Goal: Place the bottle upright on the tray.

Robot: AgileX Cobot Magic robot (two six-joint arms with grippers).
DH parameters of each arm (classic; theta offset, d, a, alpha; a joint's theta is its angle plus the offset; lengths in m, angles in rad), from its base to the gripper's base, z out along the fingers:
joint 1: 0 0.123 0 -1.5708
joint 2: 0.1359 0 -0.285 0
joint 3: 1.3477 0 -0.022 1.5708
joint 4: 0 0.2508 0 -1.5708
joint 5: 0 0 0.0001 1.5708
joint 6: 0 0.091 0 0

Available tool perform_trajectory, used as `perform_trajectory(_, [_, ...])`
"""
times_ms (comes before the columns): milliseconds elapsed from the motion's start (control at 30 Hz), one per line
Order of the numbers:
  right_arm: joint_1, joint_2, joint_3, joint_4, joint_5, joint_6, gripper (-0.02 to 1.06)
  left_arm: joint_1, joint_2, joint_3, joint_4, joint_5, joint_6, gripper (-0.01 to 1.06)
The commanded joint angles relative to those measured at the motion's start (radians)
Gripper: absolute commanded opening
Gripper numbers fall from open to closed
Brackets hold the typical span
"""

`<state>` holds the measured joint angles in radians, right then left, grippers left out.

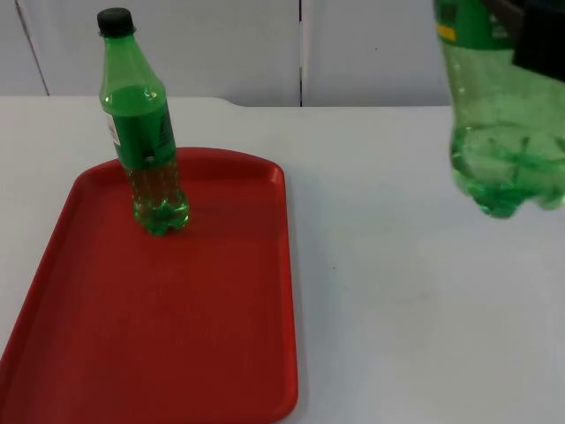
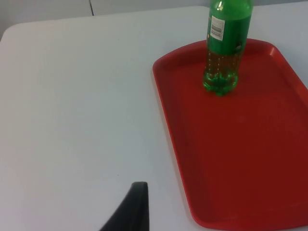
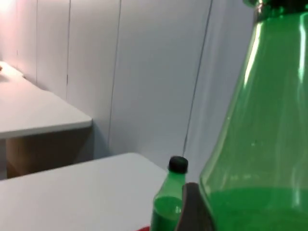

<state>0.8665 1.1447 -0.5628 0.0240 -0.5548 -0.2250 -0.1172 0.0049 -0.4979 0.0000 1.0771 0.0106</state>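
One green bottle with a black cap (image 1: 146,132) stands upright at the far left of the red tray (image 1: 221,336); the left wrist view shows this standing bottle (image 2: 223,53) on the tray (image 2: 250,159) too. A second green bottle (image 1: 499,132) hangs in the air above the table's right side, base downward, with my right gripper (image 1: 537,42) shut on its upper body. In the right wrist view this held bottle (image 3: 260,144) looms close beside a dark fingertip (image 3: 193,211), and the capped bottle (image 3: 168,202) stands behind. My left gripper's fingertip (image 2: 134,207) waits over the table beside the tray.
White table top (image 1: 415,309) stretches right of the tray, under the held bottle. The grey partition wall (image 1: 265,44) closes the far side. Another table (image 3: 33,113) stands farther off in the right wrist view.
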Motion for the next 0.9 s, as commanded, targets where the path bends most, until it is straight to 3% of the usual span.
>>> perform_trajectory(0, [0.005, 0.093, 0.001, -0.037, -0.157, 0.079, 0.00, 0.002, -0.005, 0.004, -0.008, -0.002, 0.000, 1.05])
perform_trajectory(33, [0.005, 0.093, 0.001, -0.037, -0.157, 0.079, 0.00, 0.002, -0.005, 0.004, -0.008, -0.002, 0.000, 1.05])
perform_trajectory(67, [0.005, 0.138, 0.001, -0.054, -0.211, 0.118, 0.00, 0.002, -0.005, 0.004, -0.008, -0.002, 0.000, 1.05])
perform_trajectory(167, [0.005, 0.274, -0.005, -0.085, -0.316, 0.111, 0.00, 0.002, -0.005, 0.004, -0.008, -0.002, 0.000, 1.05])
perform_trajectory(367, [0.005, 0.423, -0.048, -0.079, -0.350, 0.181, 0.00, 0.002, -0.005, 0.004, -0.008, -0.002, 0.000, 1.05])
perform_trajectory(500, [0.005, 0.566, -0.070, -0.195, -0.666, 0.074, 0.00, 0.002, -0.005, 0.004, -0.008, -0.002, 0.000, 1.05])
perform_trajectory(767, [0.005, 0.781, -0.229, -0.325, -0.666, 0.082, 0.00, 0.002, -0.005, 0.004, -0.008, -0.002, 0.000, 1.05])
perform_trajectory(867, [0.005, 0.887, -0.362, -0.385, -0.666, 0.147, 0.00, 0.002, -0.005, 0.004, -0.008, -0.002, 0.000, 1.05])
